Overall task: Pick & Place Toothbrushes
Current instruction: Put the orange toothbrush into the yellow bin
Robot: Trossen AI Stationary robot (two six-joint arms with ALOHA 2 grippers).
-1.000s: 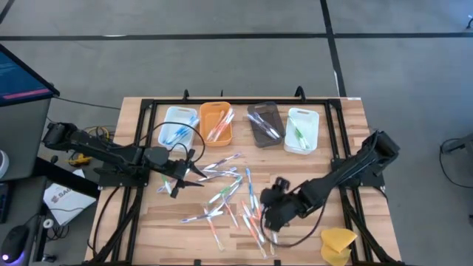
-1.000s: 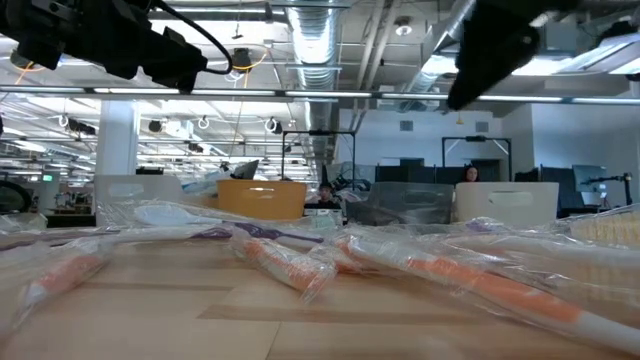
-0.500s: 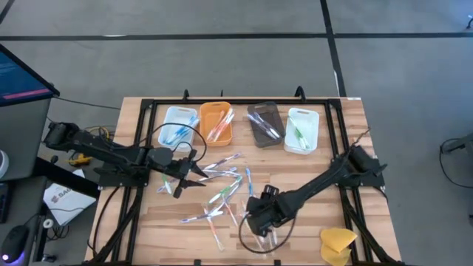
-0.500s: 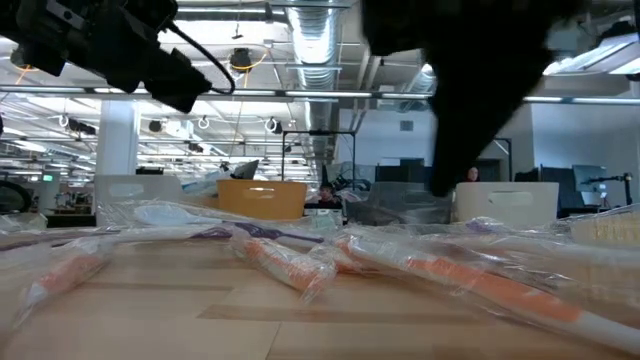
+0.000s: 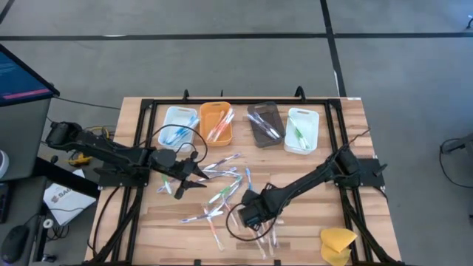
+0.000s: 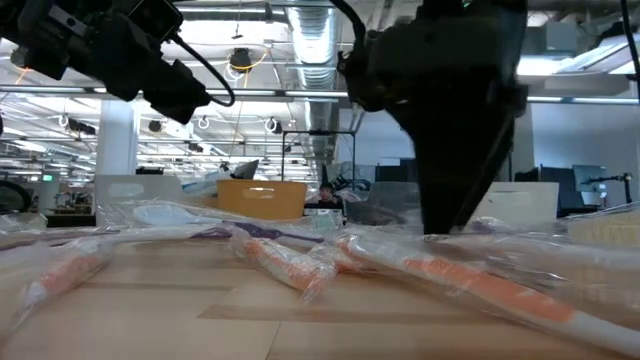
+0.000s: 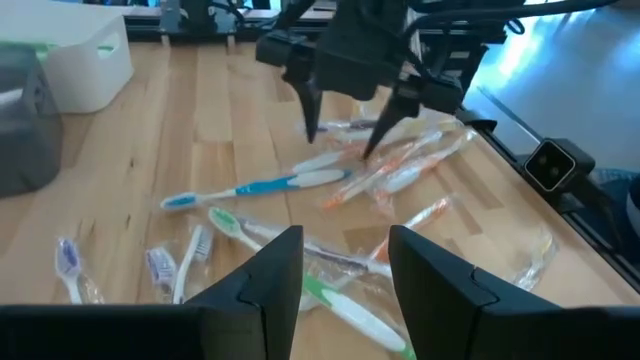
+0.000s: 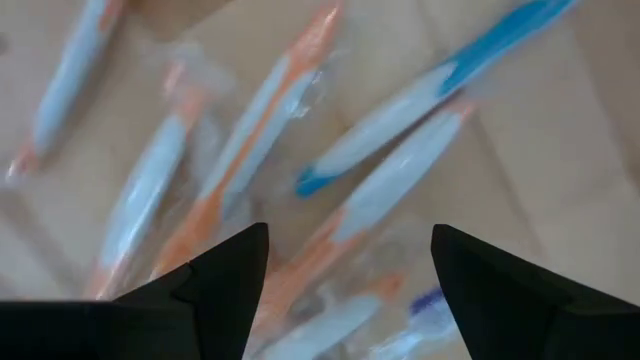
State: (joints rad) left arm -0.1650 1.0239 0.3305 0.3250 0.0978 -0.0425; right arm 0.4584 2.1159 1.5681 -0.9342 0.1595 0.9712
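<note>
While the right claw point(image 5: 253, 214) hangs low over the loose toothbrushes point(image 5: 229, 193) at the middle of the tabletop point(image 5: 314, 228), we see its two fingers point(image 8: 215, 285) spread wide with nothing between them; through the right wrist camera, orange-and-white and blue-and-white brushes in clear wrappers lie directly beneath the gap. From the overhead camera the pile sits at the centre of the wooden surface, trailing toward 6 o'clock, with the right claw over its 5 o'clock edge.

At 9 o'clock from the pile we find the left claw point(image 5: 194, 173), raised above the wood and pointing toward 3 o'clock. Its fingers point(image 7: 275, 270) stand partly apart, and we can make out nothing held between them; ahead of them lie a blue brush point(image 7: 255, 188) and a green one, and farther off the right claw, down among the orange brushes.

Along the 12 o'clock edge we count four small trays in a row: a white tray point(image 5: 171, 117) with blue brushes, an orange tray point(image 5: 211, 111), a brown tray point(image 5: 259, 112) and another white tray point(image 5: 310, 118) with green brushes. A yellow lump point(image 5: 337, 242) rests near the 5 o'clock corner.
</note>
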